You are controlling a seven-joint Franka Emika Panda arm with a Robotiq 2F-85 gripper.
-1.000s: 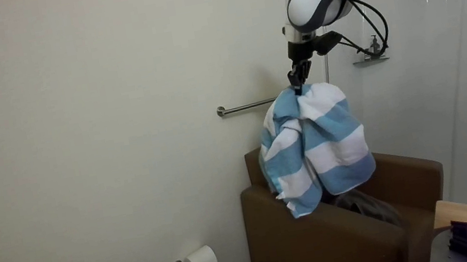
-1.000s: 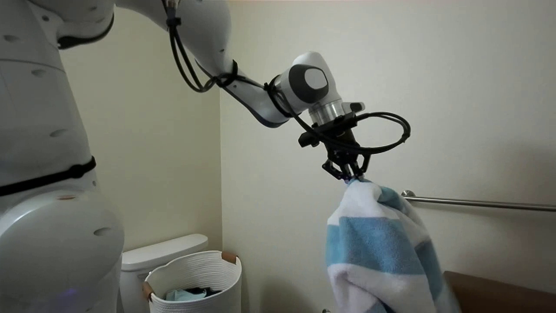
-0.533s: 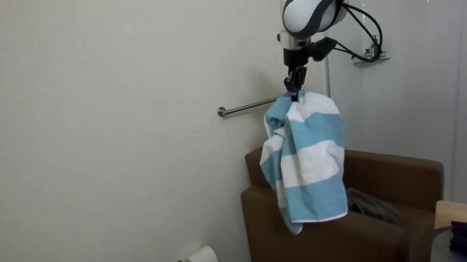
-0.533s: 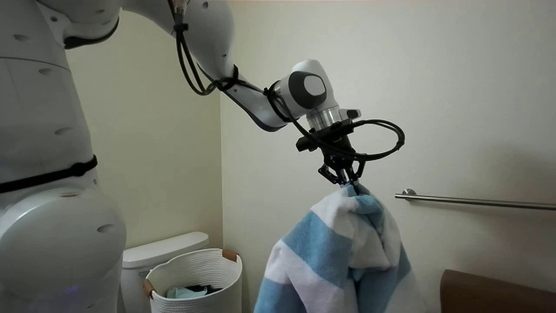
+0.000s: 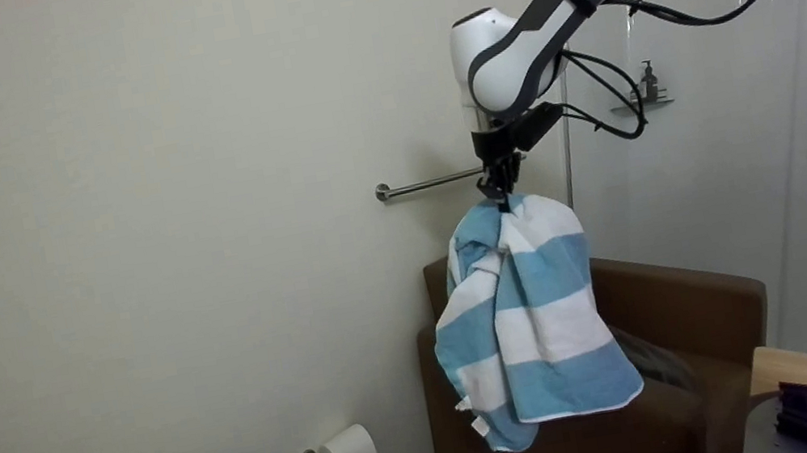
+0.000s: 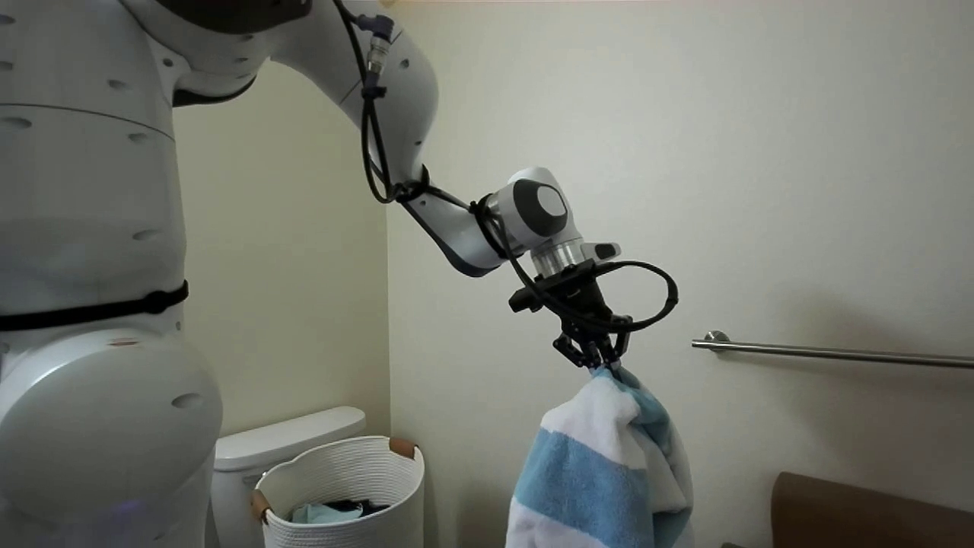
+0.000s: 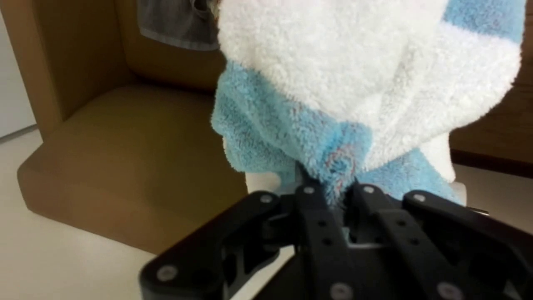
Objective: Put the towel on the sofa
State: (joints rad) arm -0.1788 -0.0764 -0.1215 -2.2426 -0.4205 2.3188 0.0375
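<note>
Towel [image 5: 542, 318] hangs from the gripper [image 7: 338, 192], which pinches one gathered fold. Centre it above the sofa [image 5: 612, 446], lower slowly until the folds settle, then release.

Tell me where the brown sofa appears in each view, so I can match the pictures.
In an exterior view: lower right of centre, the sofa partly behind the towel.
In an exterior view: the sofa, cut off, bottom right corner.
Wrist view: the sofa, mostly in the left half.
Shared landmark: the towel, held by the gripper.
</note>
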